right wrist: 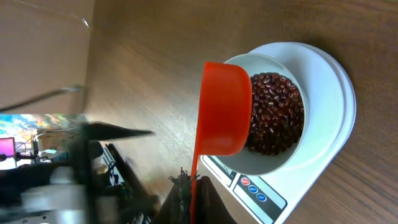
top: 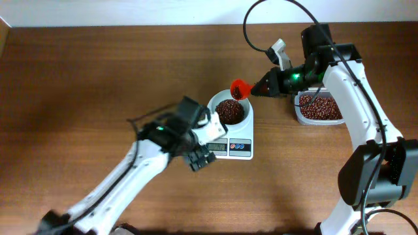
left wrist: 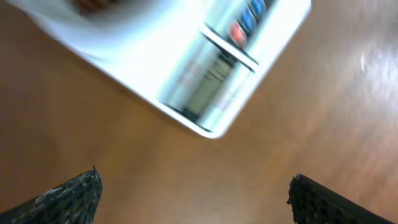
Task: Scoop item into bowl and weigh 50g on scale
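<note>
The white bowl (top: pixel 230 111) (right wrist: pixel 273 163) stands on the white scale (top: pixel 236 146) (right wrist: pixel 339 93) (left wrist: pixel 205 68), full of dark reddish-brown beans (top: pixel 229 111) (right wrist: pixel 277 112). My right gripper (top: pixel 266 85) (right wrist: pixel 194 182) is shut on the handle of an orange scoop (top: pixel 240 87) (right wrist: pixel 224 109), which hangs tipped over the bowl's far rim. My left gripper (top: pixel 200 158) (left wrist: pixel 194 183) is open, empty, low over the wood just left of the scale's display.
A clear plastic container (top: pixel 319 108) of more beans sits right of the scale, under my right arm. My left arm stretches from the bottom left across the brown table (top: pixel 78 85).
</note>
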`<action>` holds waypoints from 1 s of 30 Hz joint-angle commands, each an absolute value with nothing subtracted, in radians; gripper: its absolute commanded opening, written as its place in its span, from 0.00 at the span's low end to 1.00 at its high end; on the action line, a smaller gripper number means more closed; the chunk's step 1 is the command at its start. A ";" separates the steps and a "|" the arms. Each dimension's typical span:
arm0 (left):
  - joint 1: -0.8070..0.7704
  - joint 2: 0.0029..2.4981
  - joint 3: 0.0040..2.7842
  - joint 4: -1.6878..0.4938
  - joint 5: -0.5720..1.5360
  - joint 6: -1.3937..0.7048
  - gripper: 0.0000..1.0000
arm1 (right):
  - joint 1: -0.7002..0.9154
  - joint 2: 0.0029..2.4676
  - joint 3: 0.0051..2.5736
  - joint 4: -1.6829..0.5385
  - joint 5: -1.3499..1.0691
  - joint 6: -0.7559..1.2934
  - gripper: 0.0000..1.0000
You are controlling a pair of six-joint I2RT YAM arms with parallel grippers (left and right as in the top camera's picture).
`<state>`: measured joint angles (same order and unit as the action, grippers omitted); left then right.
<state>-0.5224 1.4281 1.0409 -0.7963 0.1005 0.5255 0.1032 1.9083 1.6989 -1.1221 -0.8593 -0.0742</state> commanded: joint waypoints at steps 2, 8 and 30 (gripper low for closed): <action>-0.441 1.390 1.055 -0.813 0.150 0.615 0.99 | 0.097 1.874 1.723 -1.123 -0.887 -0.070 0.04; -0.437 1.391 1.032 -0.817 0.204 0.615 0.99 | 0.097 1.874 1.723 -1.134 -0.888 -0.070 0.04; -0.459 1.598 0.863 -0.607 0.297 0.758 0.99 | 0.098 1.874 1.723 -1.134 -0.879 -0.120 0.04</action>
<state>-0.4561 1.5955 0.8688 -0.6327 0.2050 0.7410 0.1032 1.9083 1.6993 -1.1332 -0.8589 -0.0898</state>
